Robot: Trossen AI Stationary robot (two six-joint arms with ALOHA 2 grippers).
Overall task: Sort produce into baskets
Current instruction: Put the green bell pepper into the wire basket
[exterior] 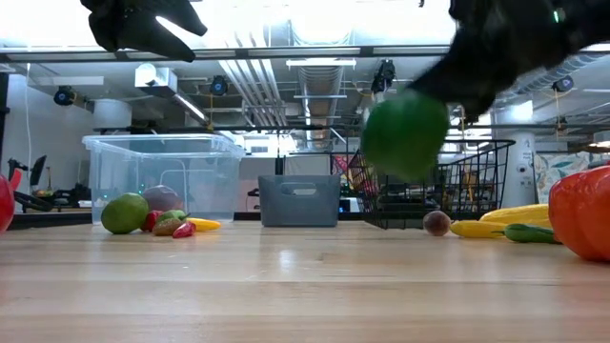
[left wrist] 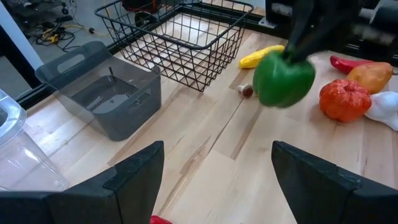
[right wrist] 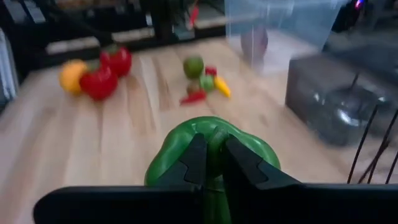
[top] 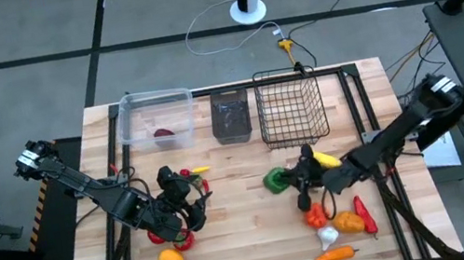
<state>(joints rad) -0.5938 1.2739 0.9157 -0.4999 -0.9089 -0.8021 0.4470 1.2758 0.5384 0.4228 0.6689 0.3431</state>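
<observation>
My right gripper (top: pixel 290 180) is shut on a green bell pepper (top: pixel 274 179), held in the air in front of the black wire basket (top: pixel 289 106); the pepper also shows in the low view (exterior: pixel 405 133) and the right wrist view (right wrist: pixel 211 155). My left gripper (left wrist: pixel 217 180) is open and empty, above the table's left half (top: pixel 192 203) beside a cluster of red produce. A clear tub (top: pixel 155 119) holding one dark red piece (top: pixel 163 134) and a dark bin (top: pixel 231 116) stand at the far edge. My right gripper pinches the pepper's top by the stem (left wrist: pixel 289 57) between its two fingers (right wrist: pixel 198 158). The fingers come from above, slanting from the table's right. The pepper hangs below them, lifted clear of the table (exterior: pixel 405 133).
On the right lie a red piece (top: pixel 316 217), white garlic (top: pixel 327 237), a carrot (top: pixel 336 255), an orange pepper (top: pixel 349 222), a red chili (top: pixel 363 214) and a yellow piece (top: pixel 325 161). On the left lie an orange (top: pixel 171 259) and red and yellow pieces (top: pixel 199 169).
</observation>
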